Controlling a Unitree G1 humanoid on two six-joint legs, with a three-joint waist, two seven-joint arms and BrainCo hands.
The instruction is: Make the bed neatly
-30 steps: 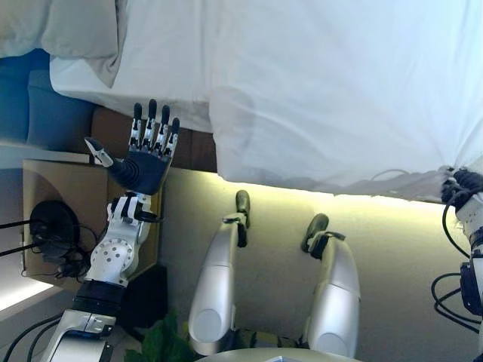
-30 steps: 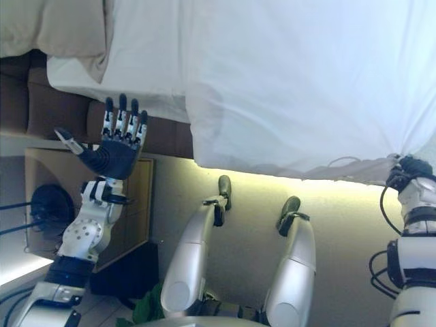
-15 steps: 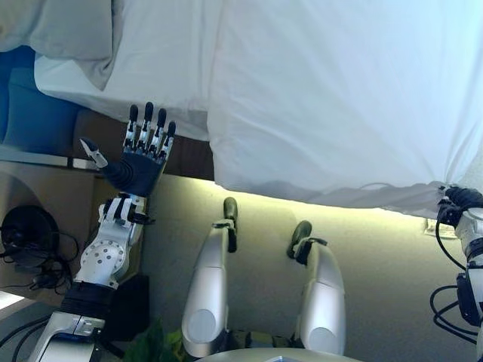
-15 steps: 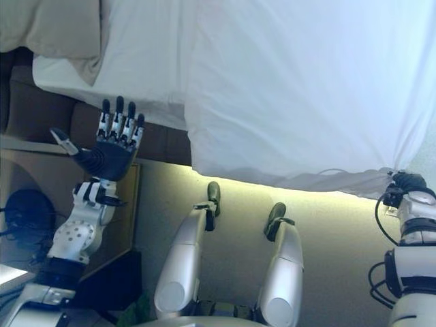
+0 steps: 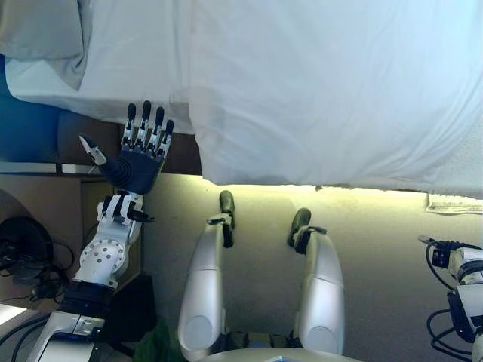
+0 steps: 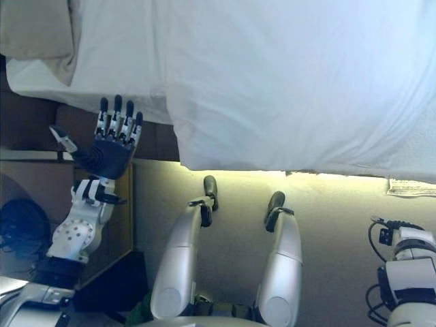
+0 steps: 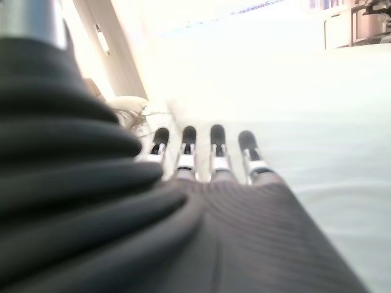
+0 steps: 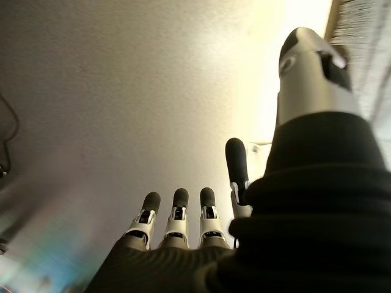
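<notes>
A white duvet (image 5: pixel 324 90) covers the bed, and its near edge hangs straight over the side. To its left lies a white sheet (image 5: pixel 128 60), with a beige pillow (image 5: pixel 38 30) at the top left. My left hand (image 5: pixel 139 162) is raised beside the bed's edge, palm up and fingers (image 7: pixel 217 146) straight. It is open and holds nothing. My right hand (image 8: pixel 177 223) hangs low at the far right, below the duvet's edge. Its fingers are straight over the carpet and hold nothing.
A wooden nightstand (image 5: pixel 45 219) stands left of my left arm, with a black device and cables (image 5: pixel 19 253) on it. A dark padded bed base (image 5: pixel 34 128) shows under the sheet. A small printed tag (image 5: pixel 453 202) lies on the carpet below the duvet's edge at right.
My right hand has let go of the duvet's edge and dropped to the lower right. The edge now hangs flat. The camera has shifted. My left hand stays raised and open.
</notes>
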